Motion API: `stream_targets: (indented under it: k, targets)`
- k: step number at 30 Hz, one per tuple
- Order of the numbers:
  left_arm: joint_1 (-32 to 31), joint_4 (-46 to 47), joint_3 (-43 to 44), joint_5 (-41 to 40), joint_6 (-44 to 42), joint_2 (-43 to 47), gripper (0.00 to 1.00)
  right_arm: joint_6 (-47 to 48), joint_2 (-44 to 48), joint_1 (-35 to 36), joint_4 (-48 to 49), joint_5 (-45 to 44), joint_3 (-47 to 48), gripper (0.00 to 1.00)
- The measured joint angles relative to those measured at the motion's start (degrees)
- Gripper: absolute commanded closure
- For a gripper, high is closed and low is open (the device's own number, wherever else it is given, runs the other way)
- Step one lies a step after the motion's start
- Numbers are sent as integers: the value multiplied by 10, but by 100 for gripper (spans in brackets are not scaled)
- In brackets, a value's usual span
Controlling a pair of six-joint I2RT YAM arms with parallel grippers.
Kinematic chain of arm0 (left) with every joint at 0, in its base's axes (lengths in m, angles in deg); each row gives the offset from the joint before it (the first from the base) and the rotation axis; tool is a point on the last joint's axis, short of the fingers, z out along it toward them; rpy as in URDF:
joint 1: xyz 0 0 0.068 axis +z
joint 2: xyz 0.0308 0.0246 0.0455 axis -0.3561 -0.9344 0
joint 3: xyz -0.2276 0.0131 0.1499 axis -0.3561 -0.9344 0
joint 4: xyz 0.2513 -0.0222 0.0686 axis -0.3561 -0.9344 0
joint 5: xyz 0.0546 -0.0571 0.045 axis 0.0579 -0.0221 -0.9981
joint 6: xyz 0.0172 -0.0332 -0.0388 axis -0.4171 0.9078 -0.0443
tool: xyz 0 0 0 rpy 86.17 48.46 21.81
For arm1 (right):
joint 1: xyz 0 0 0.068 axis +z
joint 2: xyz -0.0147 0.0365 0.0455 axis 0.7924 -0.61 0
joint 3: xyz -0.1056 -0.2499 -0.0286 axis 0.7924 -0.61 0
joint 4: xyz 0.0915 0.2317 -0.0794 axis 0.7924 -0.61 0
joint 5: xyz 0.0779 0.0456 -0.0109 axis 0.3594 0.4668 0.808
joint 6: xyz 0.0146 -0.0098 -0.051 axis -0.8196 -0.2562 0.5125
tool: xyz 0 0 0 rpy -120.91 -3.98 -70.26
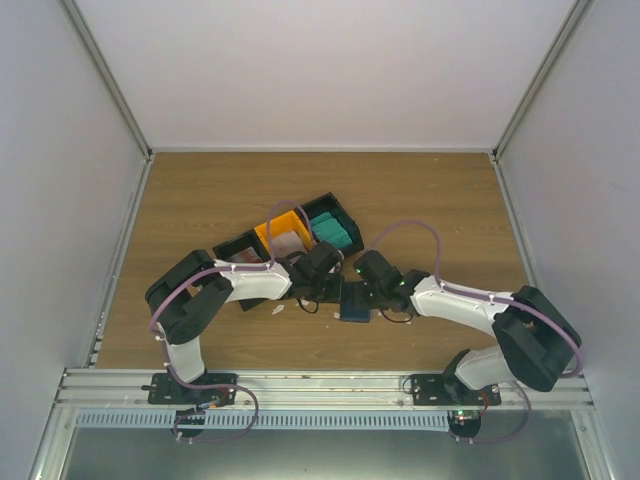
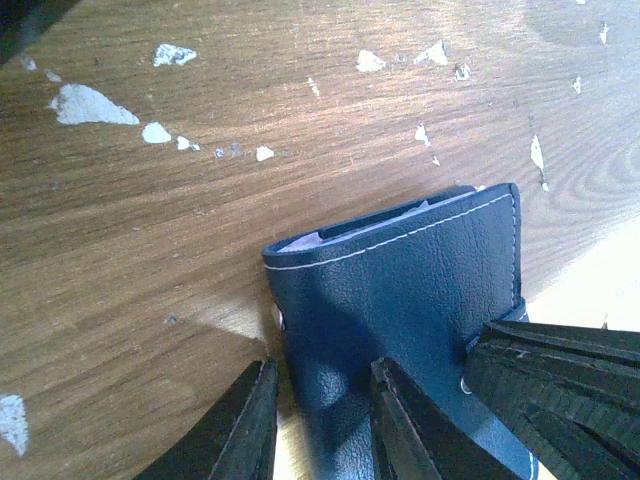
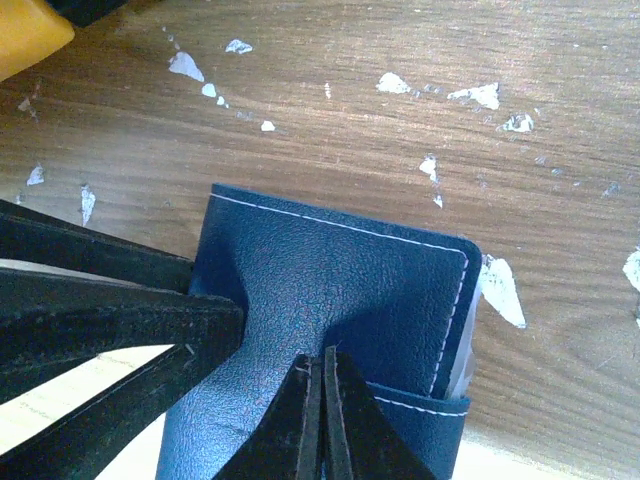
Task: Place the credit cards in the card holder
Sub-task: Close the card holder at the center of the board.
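Observation:
The navy card holder [image 1: 354, 303] lies folded shut on the wood between both arms. A thin white card edge [image 2: 400, 215] peeks from its open side, also visible in the right wrist view [image 3: 465, 340]. My left gripper [image 2: 322, 375] straddles the holder's left edge, one finger beside it and the other on the cover, closed part way on it. My right gripper [image 3: 322, 360] is shut, its tips pressed into the cover [image 3: 340, 270], which creases around them. More credit cards sit in the bins behind: teal ones [image 1: 333, 232] and pale ones [image 1: 285, 243].
Black bins [image 1: 340, 212] and an orange bin [image 1: 275, 228] stand just behind the grippers. Small white scraps [image 2: 90, 105] are scattered on the wood around the holder. Grey walls enclose the table on three sides.

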Motion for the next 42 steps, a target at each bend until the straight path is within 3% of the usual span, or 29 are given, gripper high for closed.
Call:
stream_targets:
  k: [15,24,34,42]
  targets:
    - [0,4,0,6,0,-2,71,5,19,0,19,19,-24,99]
    - [0,9,0,19,-5,1,60,9,21,3,24,31,-27,99]
    - [-10,5,-45,18,16,71,61,9,35,6,44,32,-44,99]
    - [-32,13,-85,19,46,71,66,9,65,6,73,48,-80,100]
